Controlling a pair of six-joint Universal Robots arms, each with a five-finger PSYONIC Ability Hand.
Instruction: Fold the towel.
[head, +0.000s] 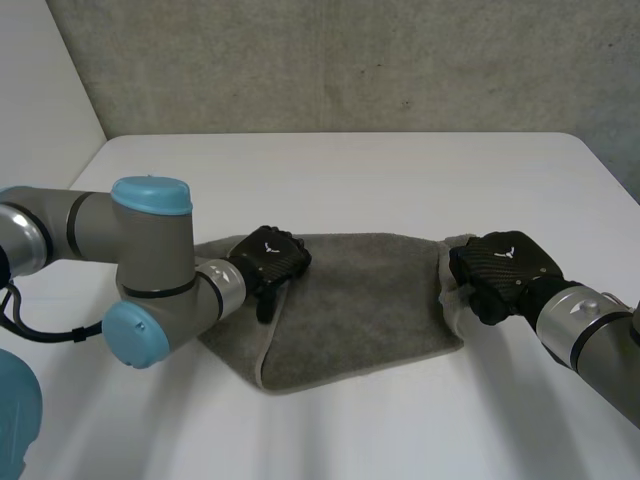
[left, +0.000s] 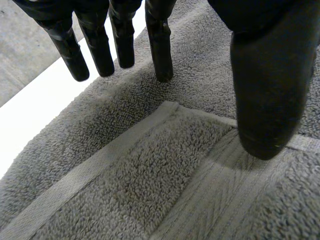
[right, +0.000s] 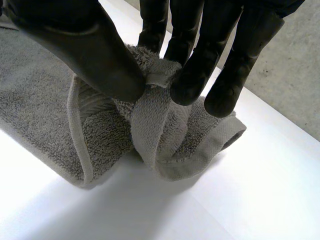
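A grey towel (head: 370, 300) lies folded on the white table (head: 380, 170). My left hand (head: 270, 258) hovers over the towel's left end with straight fingers (left: 160, 45) and the thumb (left: 270, 100) apart, holding nothing; a folded corner of the towel (left: 172, 107) lies flat beneath them. My right hand (head: 500, 272) is at the towel's right end. There the thumb (right: 100, 55) and fingers (right: 195, 75) pinch a bunched edge of the towel (right: 160, 75), lifting it a little off the table into a loose roll (right: 200, 145).
A grey wall (head: 340, 60) runs behind the table's far edge. Bare white tabletop (right: 240, 200) lies all around the towel, with wide room toward the front and the back.
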